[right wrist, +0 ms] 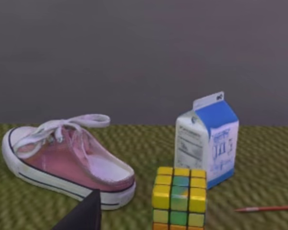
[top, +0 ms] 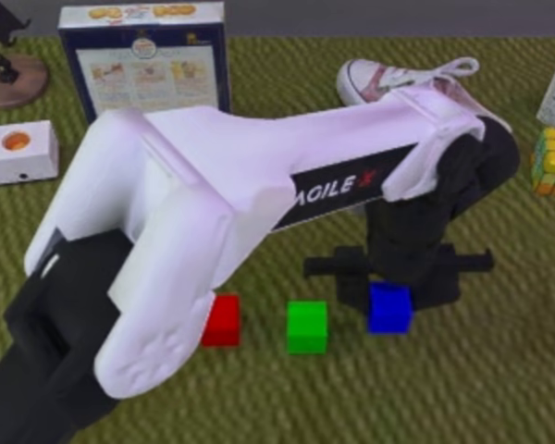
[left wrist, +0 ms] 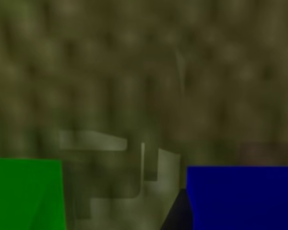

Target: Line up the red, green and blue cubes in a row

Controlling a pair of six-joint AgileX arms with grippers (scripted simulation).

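My left gripper (top: 395, 289) sits right over the blue cube (top: 389, 308), but I cannot tell if it is holding it. The green cube (top: 307, 326) lies just beside the claw, and the red cube (top: 222, 321) is farther along the same row.

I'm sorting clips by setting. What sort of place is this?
Probably a simulated tabletop test scene, not a real room: an olive woven table cover, plain colour cubes like the blue cube, and unrelated clutter such as a shoe and milk carton against a blank grey backdrop.
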